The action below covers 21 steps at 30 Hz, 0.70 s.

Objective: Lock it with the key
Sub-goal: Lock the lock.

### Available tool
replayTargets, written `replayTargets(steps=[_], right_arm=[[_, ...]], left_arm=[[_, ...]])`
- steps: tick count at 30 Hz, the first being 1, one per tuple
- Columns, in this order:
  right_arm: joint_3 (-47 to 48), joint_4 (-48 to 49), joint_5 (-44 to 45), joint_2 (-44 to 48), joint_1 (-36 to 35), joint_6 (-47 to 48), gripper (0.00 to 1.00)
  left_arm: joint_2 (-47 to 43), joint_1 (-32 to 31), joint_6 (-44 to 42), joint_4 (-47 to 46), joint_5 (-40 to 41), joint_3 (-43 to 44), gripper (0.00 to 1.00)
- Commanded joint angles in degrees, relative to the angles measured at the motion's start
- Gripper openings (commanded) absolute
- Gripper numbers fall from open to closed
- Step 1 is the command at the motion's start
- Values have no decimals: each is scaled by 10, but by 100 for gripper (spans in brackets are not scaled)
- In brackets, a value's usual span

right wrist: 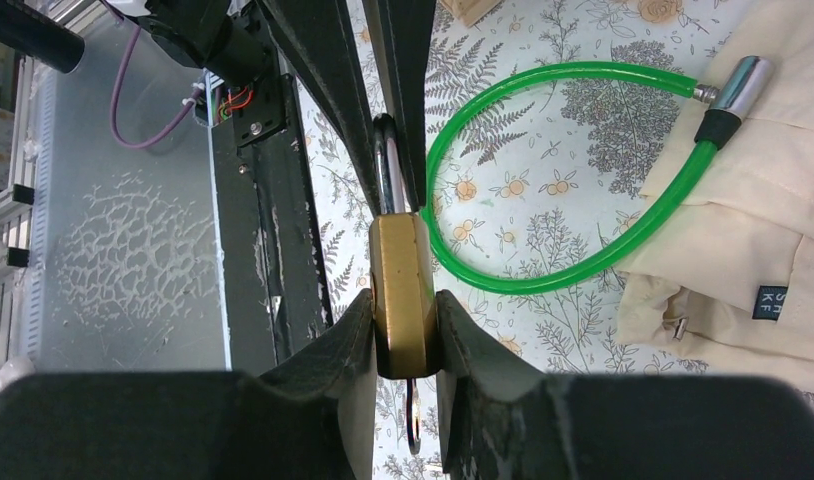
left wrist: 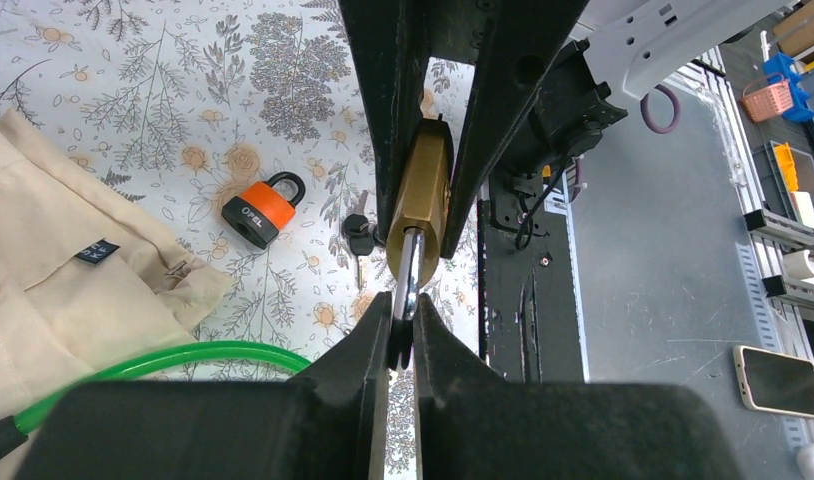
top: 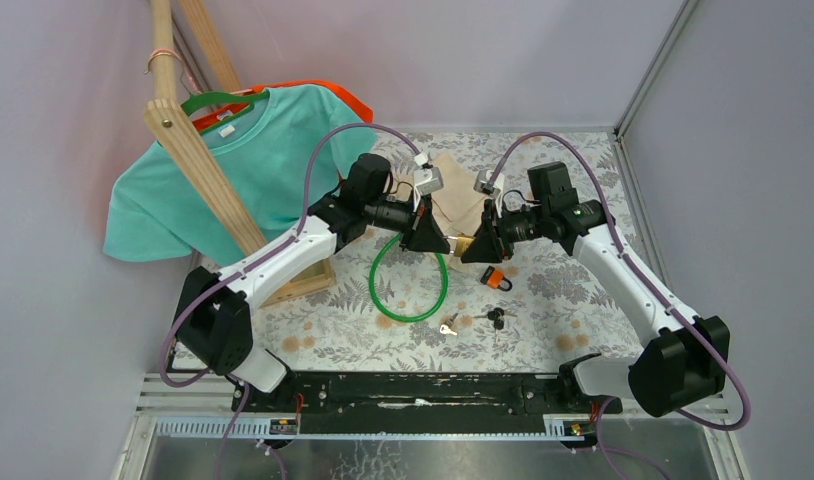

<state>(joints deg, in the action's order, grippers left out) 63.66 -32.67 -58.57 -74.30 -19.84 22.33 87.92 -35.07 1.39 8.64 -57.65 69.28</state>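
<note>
A brass padlock (top: 464, 244) hangs in mid-air between the two arms, above the floral table. My right gripper (right wrist: 405, 300) is shut on its brass body (right wrist: 403, 260). My left gripper (left wrist: 403, 322) is shut on its silver shackle (left wrist: 411, 270), opposite the right one. In the right wrist view a thin dark key (right wrist: 413, 420) sticks out of the body's underside, edge-on between my right fingers. In the top view the left gripper (top: 446, 243) and right gripper (top: 472, 249) meet tip to tip at the padlock.
A green cable lock (top: 413, 319) loops on the table below the left gripper. An orange padlock (top: 496, 278) and loose keys (top: 449, 326) lie near the front. Beige cloth (top: 461, 195) lies behind. A teal T-shirt (top: 253, 160) hangs on a wooden stand (top: 203, 170) at left.
</note>
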Motion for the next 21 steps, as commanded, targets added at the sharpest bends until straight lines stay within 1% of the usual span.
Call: replayTargets(steps=[1,5,13,16,19,21], right_arm=[[0,107,-20,16,-28,-20,0],[-14,113,-3,33,-27,-17,0],[-1,108,-10,29,-28,-17,0],[24,105,-13,14,-31,-9,0],[62,84,4,-1,-43,20,0],[76,88,12,-7,-52,25,0]], left_arm=[[-4,-40,-7,-81,-6,3,0],[-8,-40,-18,-75,-7,-3,0],[7,-46,-22,-73,-24,6,0],[14,-55,-27,-65,-27,14,0],[17,-62,-24,-64,-34,18,0],[18,-64,-24,-63,-41,20,0]])
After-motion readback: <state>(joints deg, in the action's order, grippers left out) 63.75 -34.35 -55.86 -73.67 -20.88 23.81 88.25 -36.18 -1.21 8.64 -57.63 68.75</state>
